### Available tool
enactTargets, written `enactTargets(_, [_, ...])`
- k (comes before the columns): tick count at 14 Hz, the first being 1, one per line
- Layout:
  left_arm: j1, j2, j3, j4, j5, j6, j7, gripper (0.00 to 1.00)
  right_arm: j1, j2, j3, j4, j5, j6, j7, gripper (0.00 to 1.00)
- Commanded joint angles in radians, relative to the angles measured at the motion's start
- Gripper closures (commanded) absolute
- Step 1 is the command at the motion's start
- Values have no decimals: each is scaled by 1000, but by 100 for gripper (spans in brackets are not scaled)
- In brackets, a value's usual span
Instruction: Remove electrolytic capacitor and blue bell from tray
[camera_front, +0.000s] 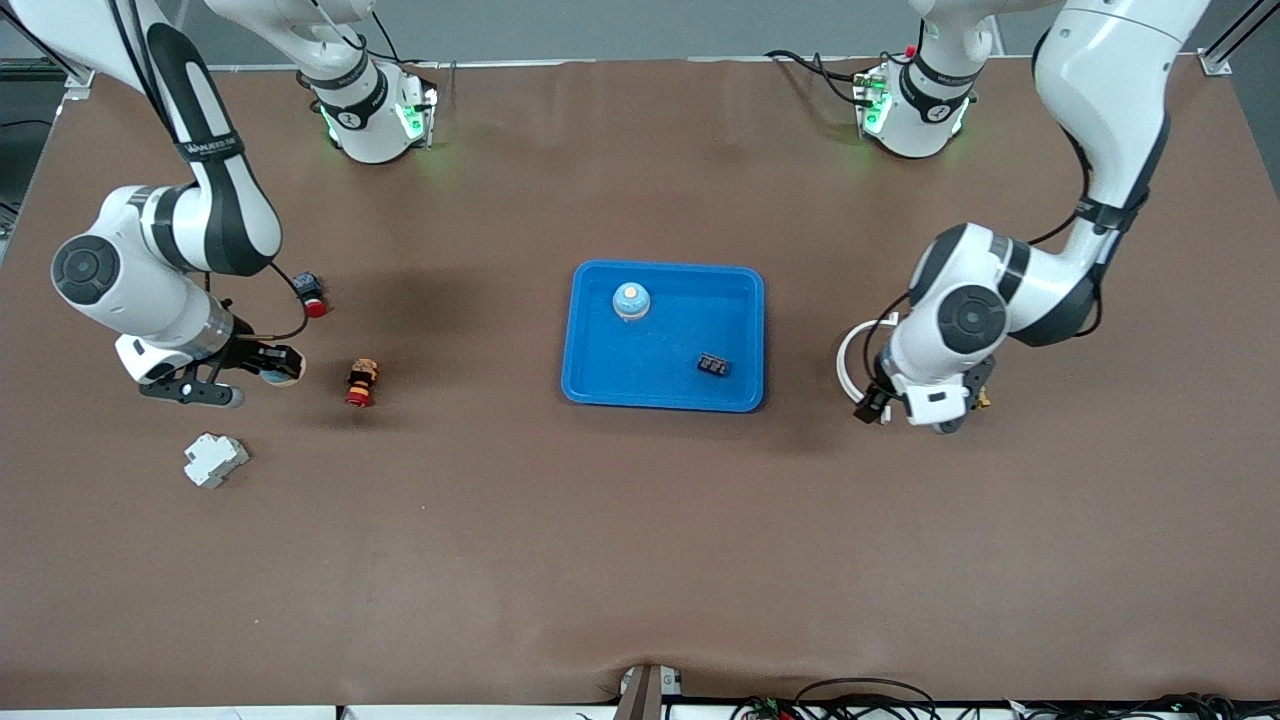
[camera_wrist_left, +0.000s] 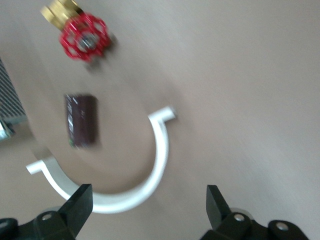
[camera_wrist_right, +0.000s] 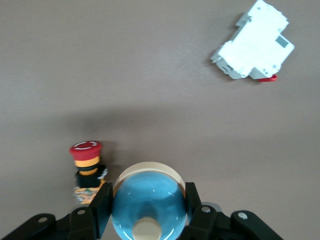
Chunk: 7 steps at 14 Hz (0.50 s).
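Note:
My right gripper (camera_front: 268, 366) is shut on a blue bell (camera_wrist_right: 148, 202) with a cream base, lifted over the table at the right arm's end. A second blue bell (camera_front: 631, 300) stands in the blue tray (camera_front: 590, 385). My left gripper (camera_wrist_left: 149, 205) is open and empty above the table at the left arm's end (camera_front: 938, 412). Below it lie a dark maroon capacitor (camera_wrist_left: 81, 121) and a white C-shaped clamp (camera_wrist_left: 159, 150). The capacitor is hidden under the left hand in the front view.
A small black part (camera_front: 713, 365) lies in the tray. A red-handled brass valve (camera_wrist_left: 82, 37) lies by the capacitor. Near the right gripper are a red stop button (camera_front: 362, 382), another red button (camera_front: 312, 295) and a white breaker (camera_front: 215, 460).

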Motion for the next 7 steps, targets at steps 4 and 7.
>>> enactTargets(4, [-158, 16, 3, 75, 4, -24, -125, 0, -56, 105, 21, -10, -4, 99, -14, 100])
enactTargets(7, [-237, 80, 4, 138, 18, -23, -270, 0, -59, 157, 21, -5, -1, 148, -11, 100])
